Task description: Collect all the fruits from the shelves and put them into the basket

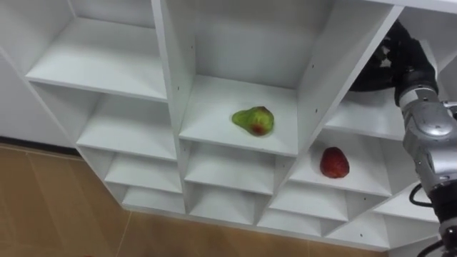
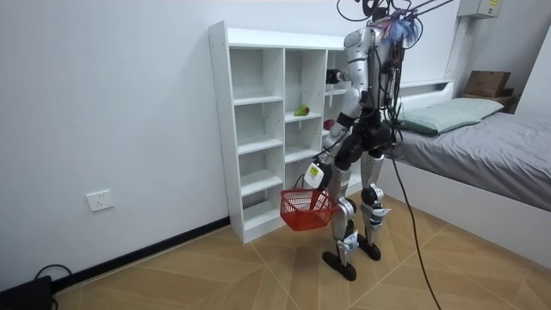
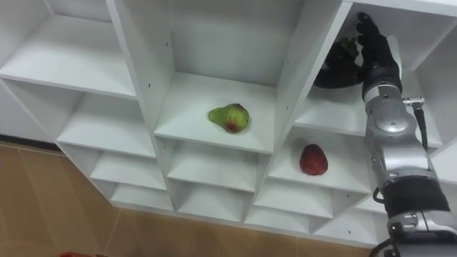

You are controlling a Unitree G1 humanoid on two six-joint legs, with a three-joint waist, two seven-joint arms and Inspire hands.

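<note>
In the left eye view a white shelf unit (image 1: 171, 71) of smooth, matte boards is split by upright dividers into boxy open compartments, and below it lies a floor (image 1: 57, 200) of warm wood planks. A pear (image 1: 253, 120), green with a red blush and a glossy skin, lies on its side on a shelf of the middle column. A rounded red fruit (image 1: 334, 163) sits 1 column to the right and 1 shelf lower, well apart from the pear. The right hand (image 1: 403, 61), dark above a silver metal forearm, reaches into the compartment above the red fruit. A divider stands between it and the pear. In the room view the robot stands upright, close to the front of the shelf unit, which is set against a plain white wall (image 2: 103, 103) with a socket (image 2: 99, 200) low down. Its left hand (image 2: 317, 168) hangs by its thigh, closed on the handle of a red basket (image 2: 306, 211) of open mesh. Behind the robot is a bed (image 2: 482, 146) with a grey cover, a pale pillow (image 2: 448, 112) and a cardboard box (image 2: 486, 83) on the ledge at its head. In the right eye view the right hand's fingers point up, and I cannot tell whether they hold anything. Both fruits lie untouched on their shelves.
</note>
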